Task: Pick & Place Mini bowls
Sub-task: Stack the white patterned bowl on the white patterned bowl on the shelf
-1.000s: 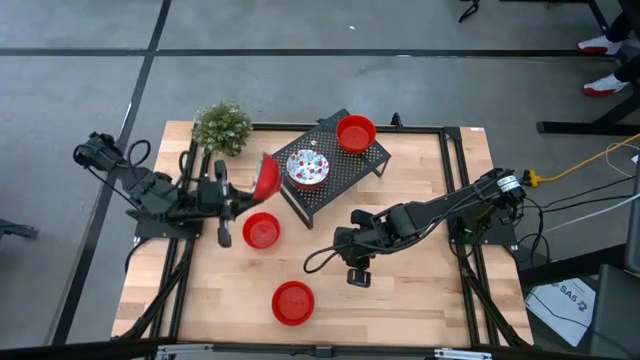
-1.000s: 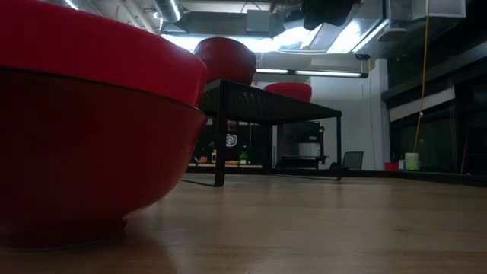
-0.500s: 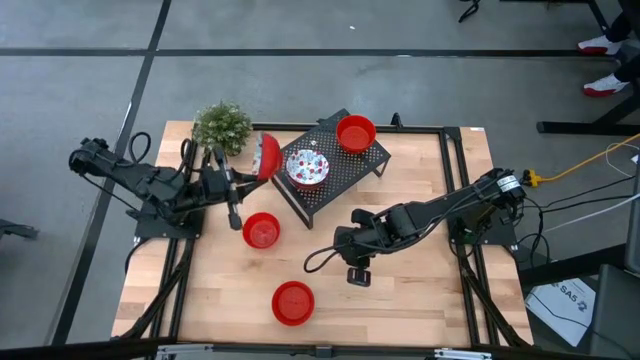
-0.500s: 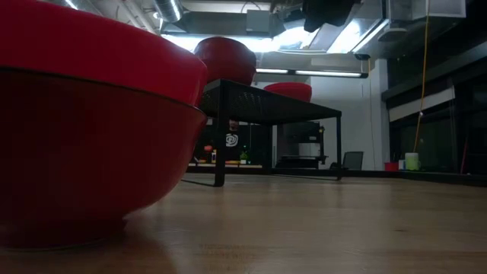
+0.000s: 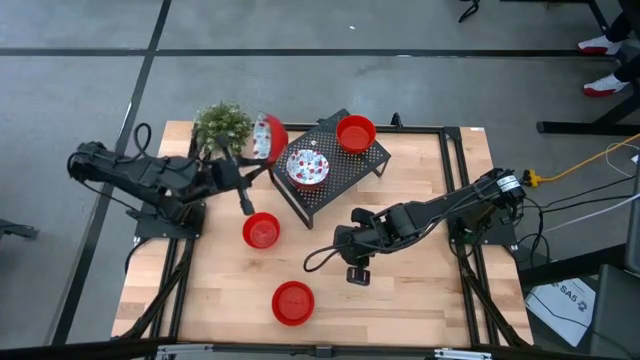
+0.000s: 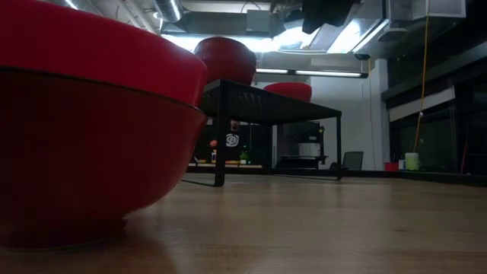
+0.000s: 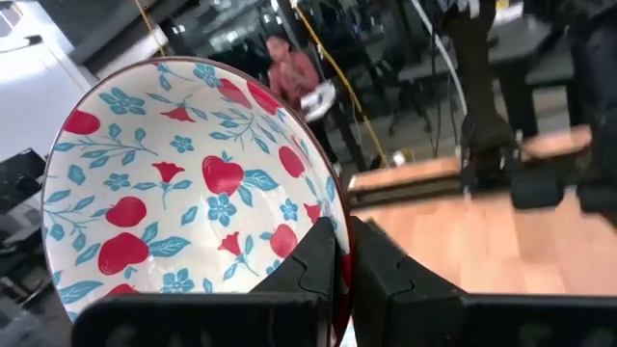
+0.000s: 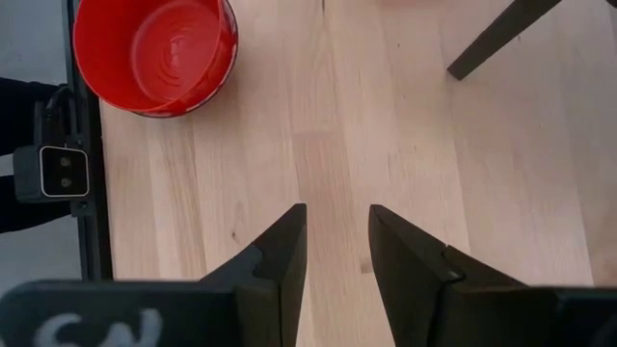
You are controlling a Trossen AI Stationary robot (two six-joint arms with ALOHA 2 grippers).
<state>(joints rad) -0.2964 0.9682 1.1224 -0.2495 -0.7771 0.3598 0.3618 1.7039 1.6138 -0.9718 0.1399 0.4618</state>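
Observation:
My left gripper (image 5: 255, 156) is shut on a mini bowl (image 5: 266, 136), white with red and blue flowers inside and red outside, raised beside the potted plant (image 5: 221, 126). The same bowl (image 7: 183, 183) fills the left half of the left wrist view. On the black mesh rack (image 5: 335, 172) a flowered bowl (image 5: 307, 167) and a red bowl (image 5: 355, 132) stand on their bases. Two more red bowls (image 5: 261, 230) (image 5: 292, 302) sit on the table. My right gripper (image 5: 357, 271) hovers open over bare wood near the table's middle; the nearest red bowl (image 8: 154, 50) shows ahead of it. My left gripper pinches the flowered bowl's rim (image 7: 326, 214), one finger (image 7: 310, 270) inside the bowl and the other (image 7: 386, 275) against its red outer wall. The bowl is lifted clear of the table and tipped on its side, so its inside shows from above.
The potted plant stands at the far left corner, close to the held bowl. The rack takes up the far middle of the table (image 5: 420, 290). In the low view a red bowl (image 6: 91, 144) looms close to the camera, with the rack (image 6: 266, 106) behind it.
My left gripper has carried the flowered bowl toward the table's far edge, from beside the rack's near-left corner to next to the plant. It has turned on the way, so the bowl's flowered inside now shows from above. My right arm has kept still.

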